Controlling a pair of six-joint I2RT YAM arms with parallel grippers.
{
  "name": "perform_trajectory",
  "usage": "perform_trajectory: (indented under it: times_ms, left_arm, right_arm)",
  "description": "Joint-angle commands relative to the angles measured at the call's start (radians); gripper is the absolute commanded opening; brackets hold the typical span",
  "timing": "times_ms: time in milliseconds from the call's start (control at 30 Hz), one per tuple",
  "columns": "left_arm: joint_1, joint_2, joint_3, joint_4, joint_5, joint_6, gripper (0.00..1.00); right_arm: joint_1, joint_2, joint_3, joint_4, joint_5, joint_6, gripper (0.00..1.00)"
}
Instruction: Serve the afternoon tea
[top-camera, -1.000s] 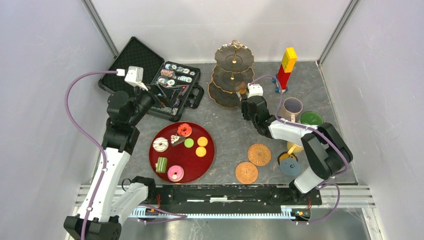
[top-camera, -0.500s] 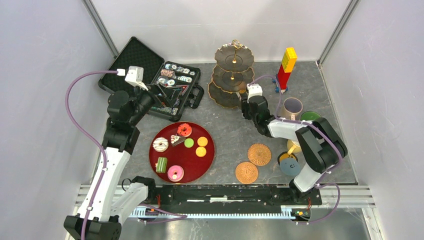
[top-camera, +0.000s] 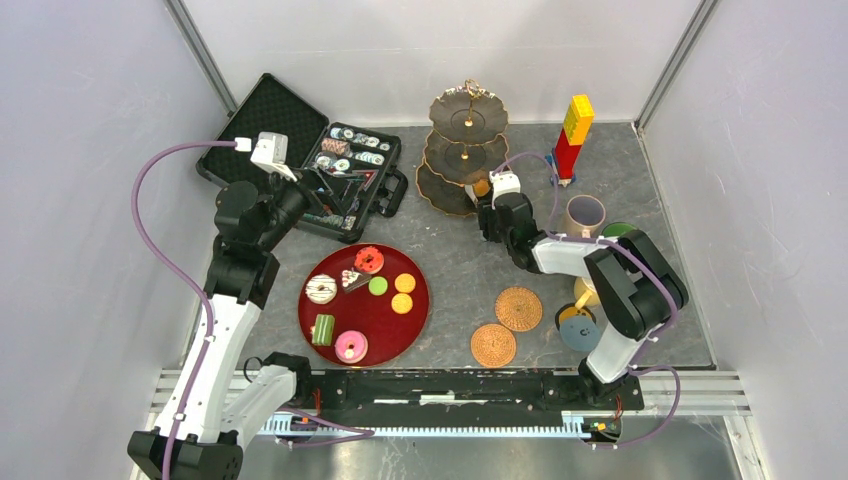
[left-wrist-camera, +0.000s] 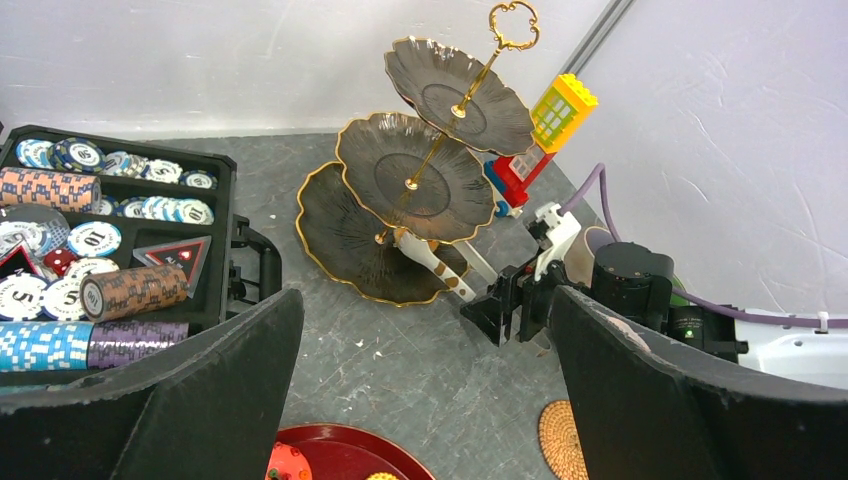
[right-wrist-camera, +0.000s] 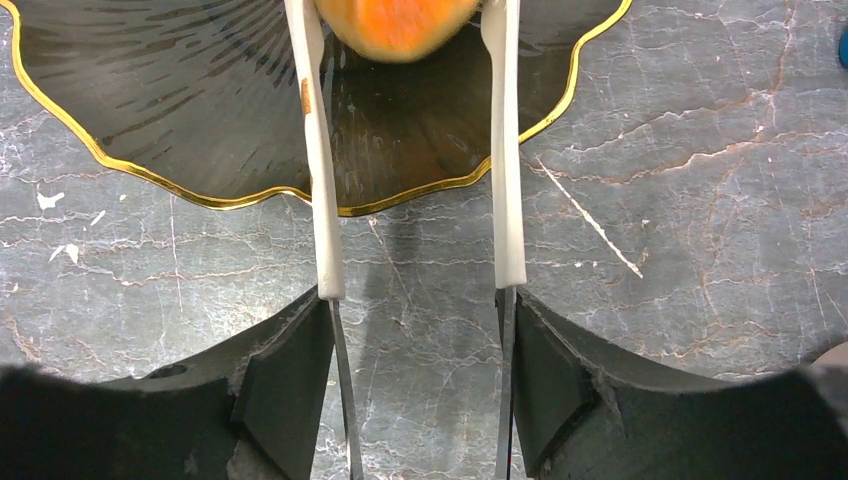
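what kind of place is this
Probably a robot test cell, not a tea room: the left arm and right arm are bolted to a rail, plain white panels wall in the table, and the treats on the red tray look like toys.

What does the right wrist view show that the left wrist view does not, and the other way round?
Only right wrist: an orange treat between the tong tips. Only left wrist: the chip case, the block tower, the stand's upper plates. Both: the tongs, the stand's bottom plate, the grey table.
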Motion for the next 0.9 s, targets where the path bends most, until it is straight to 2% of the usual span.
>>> perform_trajectory:
  times_ms: [0, 400, 867]
  left_arm:
    - [-0.006, 0.001, 0.035, 0.024, 0.021, -0.041, 1.0]
    - [-0.008, 0.001, 0.035, 0.024, 0.017, -0.036, 1.0]
    - [-0.009, 0.0, 0.037, 0.023, 0.023, -0.038, 1.0]
  right_arm:
    - [-0.004, 0.012, 0.044, 0.051, 0.004, -0.013, 0.66]
    - [-0.004, -0.053, -0.011, 0.068, -0.005, -0.012, 0.67]
    - [-0.003, -0.198, -0.067, -0.157, -0.062, 0.028, 0.64]
